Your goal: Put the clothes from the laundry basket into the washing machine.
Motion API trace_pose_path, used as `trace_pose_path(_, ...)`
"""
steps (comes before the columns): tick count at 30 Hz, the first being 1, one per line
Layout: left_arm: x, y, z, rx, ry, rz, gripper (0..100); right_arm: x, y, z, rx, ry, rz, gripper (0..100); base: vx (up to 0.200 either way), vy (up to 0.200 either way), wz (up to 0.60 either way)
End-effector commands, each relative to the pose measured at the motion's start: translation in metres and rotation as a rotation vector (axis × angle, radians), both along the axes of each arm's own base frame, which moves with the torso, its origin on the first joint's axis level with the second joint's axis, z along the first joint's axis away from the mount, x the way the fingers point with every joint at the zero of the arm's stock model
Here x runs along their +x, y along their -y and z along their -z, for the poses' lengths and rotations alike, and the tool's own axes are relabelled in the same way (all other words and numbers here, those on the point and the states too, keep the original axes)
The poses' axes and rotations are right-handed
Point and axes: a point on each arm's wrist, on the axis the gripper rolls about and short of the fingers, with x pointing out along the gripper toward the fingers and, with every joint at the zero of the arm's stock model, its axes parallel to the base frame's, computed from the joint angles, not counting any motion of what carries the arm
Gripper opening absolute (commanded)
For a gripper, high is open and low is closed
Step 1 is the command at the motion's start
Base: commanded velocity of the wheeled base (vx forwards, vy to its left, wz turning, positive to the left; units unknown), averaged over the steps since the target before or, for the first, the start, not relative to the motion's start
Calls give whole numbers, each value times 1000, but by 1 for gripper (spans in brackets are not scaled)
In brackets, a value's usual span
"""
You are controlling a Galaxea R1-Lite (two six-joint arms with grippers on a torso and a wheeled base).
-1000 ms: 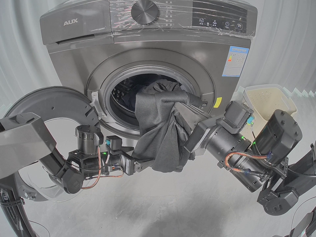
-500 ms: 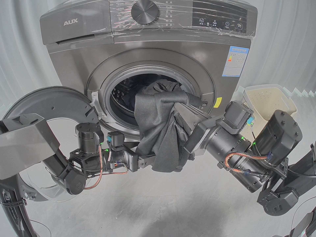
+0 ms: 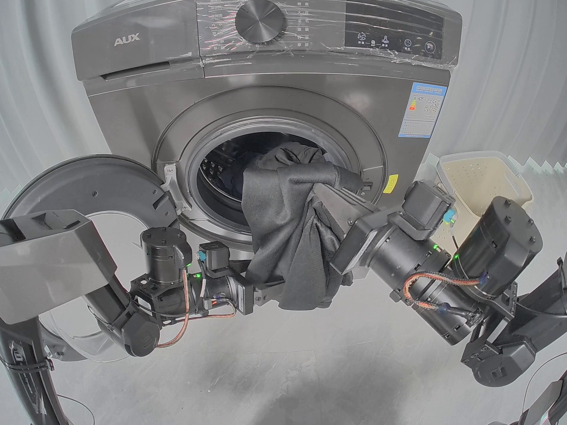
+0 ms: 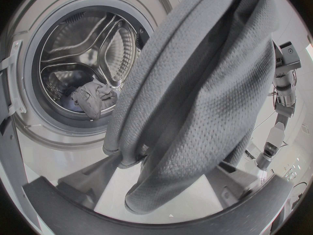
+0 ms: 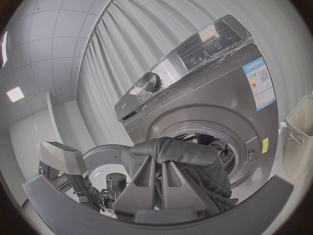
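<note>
A dark grey garment (image 3: 289, 231) hangs from the mouth of the washing machine (image 3: 266, 90) drum down toward the floor. My right gripper (image 3: 331, 191) is shut on its upper fold at the right side of the opening; in the right wrist view the fingers (image 5: 145, 183) pinch the cloth (image 5: 182, 154). My left gripper (image 3: 283, 290) sits low at the garment's hanging hem. It is open, and the cloth (image 4: 195, 98) droops between its spread fingers (image 4: 94, 177). A lighter grey cloth (image 4: 94, 97) lies inside the drum.
The machine's round door (image 3: 88, 190) stands swung open on the left, close behind my left arm. A cream laundry basket (image 3: 478, 178) stands on the floor to the right of the machine, behind my right arm. Bare grey floor lies in front.
My left arm has moved to the right, bringing its gripper in under the garment's lower hem. The right arm and the garment's upper part have stayed put.
</note>
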Motion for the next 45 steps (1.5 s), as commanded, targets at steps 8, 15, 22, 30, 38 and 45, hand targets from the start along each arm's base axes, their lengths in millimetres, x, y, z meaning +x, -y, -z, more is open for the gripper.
trace_pose_path(8, 0, 1, 6, -16, 28, -6, 0, 1, 0, 2, -6, -5, 3, 0, 0, 0, 0)
trace_pose_path(15, -25, -11, -13, -61, 111, -3, 0, 11, 1, 13, -33, -28, 29, 0, 0, 0, 0)
trace_pose_path(22, -65, -23, -17, -55, 152, 18, 0, 16, -3, 27, -64, -57, 30, 100, 0, 0, 0)
trace_pose_path(30, -85, -33, -47, -123, 199, 14, 0, 18, -5, 58, -148, -130, 30, 100, 0, 0, 0)
trace_pose_path(38, -77, -29, -73, -213, 257, -1, 0, 13, 1, 76, -215, -178, 31, 100, 0, 0, 0)
trace_pose_path(45, -73, -30, -71, -211, 249, -32, 0, 9, 6, 83, -244, -201, 31, 100, 0, 0, 0)
